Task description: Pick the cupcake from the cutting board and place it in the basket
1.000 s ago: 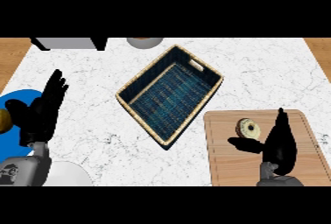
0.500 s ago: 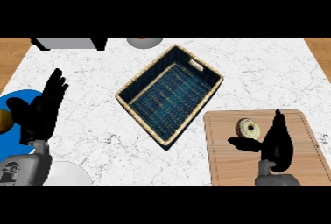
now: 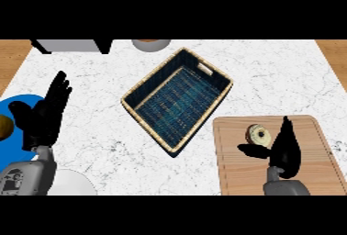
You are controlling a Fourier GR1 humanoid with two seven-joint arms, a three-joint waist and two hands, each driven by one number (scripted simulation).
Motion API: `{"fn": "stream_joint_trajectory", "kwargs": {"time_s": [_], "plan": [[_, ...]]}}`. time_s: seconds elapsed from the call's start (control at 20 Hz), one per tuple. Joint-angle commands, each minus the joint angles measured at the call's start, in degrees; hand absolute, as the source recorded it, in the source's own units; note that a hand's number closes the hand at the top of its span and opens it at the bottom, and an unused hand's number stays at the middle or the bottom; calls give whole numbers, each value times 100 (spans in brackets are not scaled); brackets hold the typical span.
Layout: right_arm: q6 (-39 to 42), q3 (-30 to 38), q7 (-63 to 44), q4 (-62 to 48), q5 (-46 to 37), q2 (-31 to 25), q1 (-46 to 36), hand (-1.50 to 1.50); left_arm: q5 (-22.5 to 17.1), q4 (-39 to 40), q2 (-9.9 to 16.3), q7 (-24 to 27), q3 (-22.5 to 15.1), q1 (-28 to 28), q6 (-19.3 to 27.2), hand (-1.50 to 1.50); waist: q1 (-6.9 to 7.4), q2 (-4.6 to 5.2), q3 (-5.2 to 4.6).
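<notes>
Here the small round pale cupcake [image 3: 258, 133] sits on the light wooden cutting board [image 3: 237, 170], in the board's upper half and closer to its top edge than to any other. The right robot hand [image 3: 283, 149] hovers over the board just beside the cupcake, on its right — fingers straight and pointing up the view, thumb spread out to the left below the cupcake, nothing held. Whether a fingertip touches the cupcake cannot be told.

The rectangular woven basket with a dark blue lining [image 3: 177, 103] lies turned on the white marble table [image 3: 271, 78], one corner aimed down the view, left of the board; the two are near but apart. A strip of bare table runs between the basket's right rim and the board's top edge, and more open marble spreads to the upper right.

The left robot hand [image 3: 45, 118] rests at the view's left edge, fingers up and relaxed, holding nothing — partly over a blue round plate [image 3: 17, 103]. A white round plate [image 3: 71, 183] shows at the lower left edge.
</notes>
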State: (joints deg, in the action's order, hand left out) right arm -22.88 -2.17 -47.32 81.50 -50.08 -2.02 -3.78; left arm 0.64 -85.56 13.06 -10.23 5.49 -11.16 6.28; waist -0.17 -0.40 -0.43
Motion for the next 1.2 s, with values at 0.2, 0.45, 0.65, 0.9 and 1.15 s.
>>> {"fn": "stream_joint_trajectory", "kwargs": {"time_s": [0.2, 0.45, 0.65, 0.9, 1.15], "plan": [[935, -196, 418, -490, 390, -271, -126, 150, -60, -271, 18, -189, 51, 66, -84, 0, 51, 38, 43], [438, 60, 898, -928, 632, -74, -392, 150, -213, 77, 182, -26, 316, -134, -277, 0, 31, 49, 44], [-1, -103, 1302, -1088, 519, 159, -43, 150, -25, 10, -28, 169, 99, 74, -174, 0, 38, 51, 45], [-474, -1271, 489, -774, 786, 190, -454, 150, -66, -43, 22, 74, 79, 26, -285, 0, 170, 54, 48], [-150, -2968, 431, -646, 849, 193, -1235, 150, -30, -6, -193, 88, -298, -341, -418, 0, 1082, 208, 68]]}}
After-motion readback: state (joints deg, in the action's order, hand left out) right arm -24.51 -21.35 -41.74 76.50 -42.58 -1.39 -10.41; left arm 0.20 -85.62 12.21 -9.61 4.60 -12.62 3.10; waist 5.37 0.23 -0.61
